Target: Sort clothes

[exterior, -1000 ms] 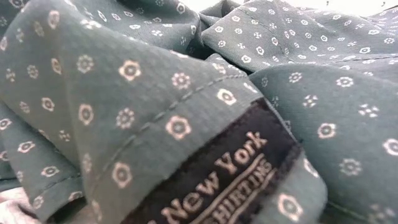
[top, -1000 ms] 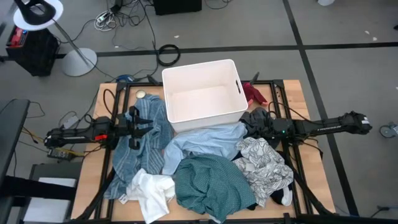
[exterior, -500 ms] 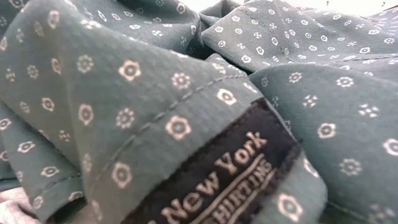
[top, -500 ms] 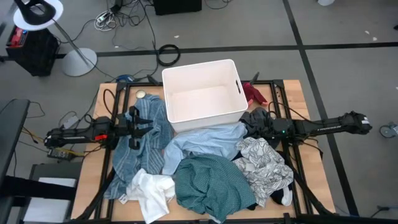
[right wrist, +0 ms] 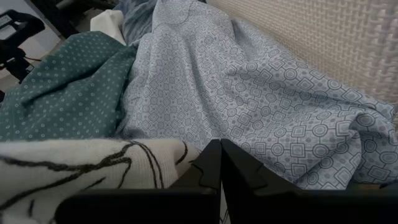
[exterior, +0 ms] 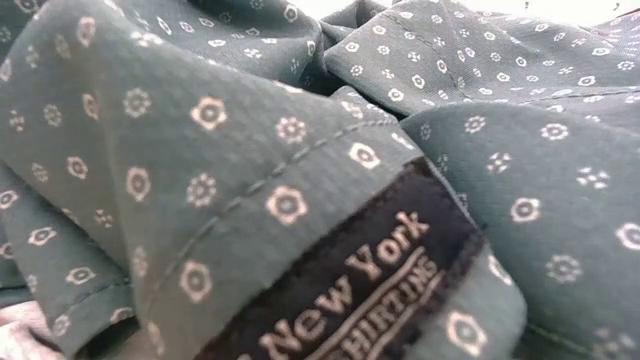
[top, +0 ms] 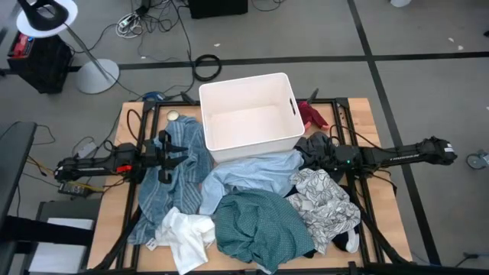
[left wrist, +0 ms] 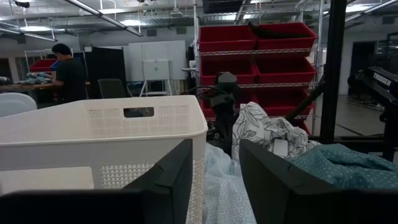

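The clothes lie heaped on the table in front of a white bin [top: 248, 114]. They are denim-blue [top: 183, 172], light blue [top: 252, 172], teal [top: 260, 225], leaf-print white [top: 325, 198], black [top: 312, 145], red [top: 313, 114] and plain white [top: 183, 235] garments, and a white sock [top: 351, 243]. The teal garment [exterior: 250, 150] fills the low view. My left gripper [top: 165, 156] stands open above the denim-blue garment, nothing between its fingers [left wrist: 216, 180]. My right gripper [top: 325, 158] is shut [right wrist: 221, 177] over the black garment, pointing at the light blue one [right wrist: 249, 93].
The bin [left wrist: 93, 137] stands at the table's far middle, close beside my left gripper. Bare wood [top: 359, 122] shows at the table's far right corner and its far left corner. Cables and a lamp stand [top: 92, 72] lie on the floor beyond the table.
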